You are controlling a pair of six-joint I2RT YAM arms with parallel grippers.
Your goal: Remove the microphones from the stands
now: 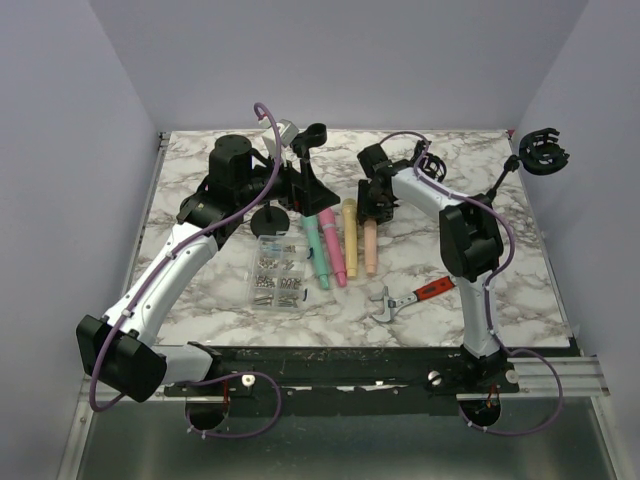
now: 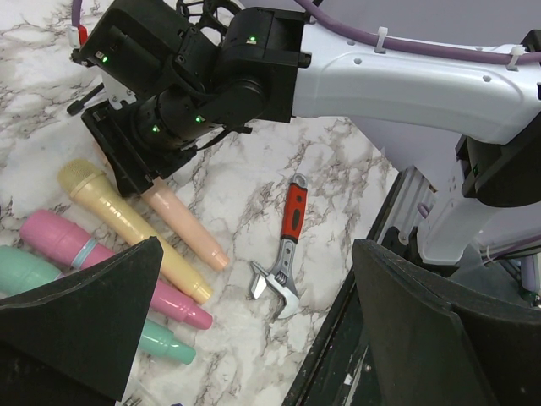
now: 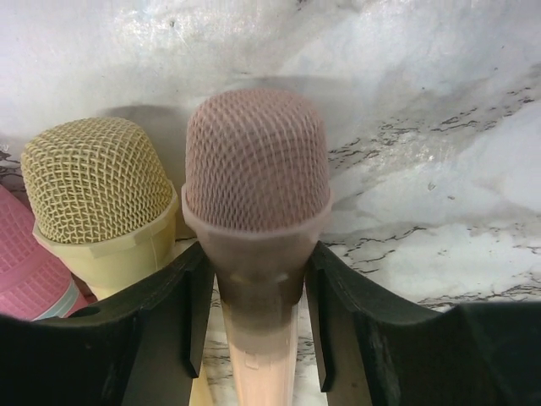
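Jaws of the right gripper [image 3: 258, 258] are opening around the peach mic [image 3: 256, 161] just below its head, while the left gripper [image 2: 256, 254] gapes wide, holding nothing.

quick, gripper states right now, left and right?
left gripper: open, holding nothing
right gripper: opening around the peach microphone
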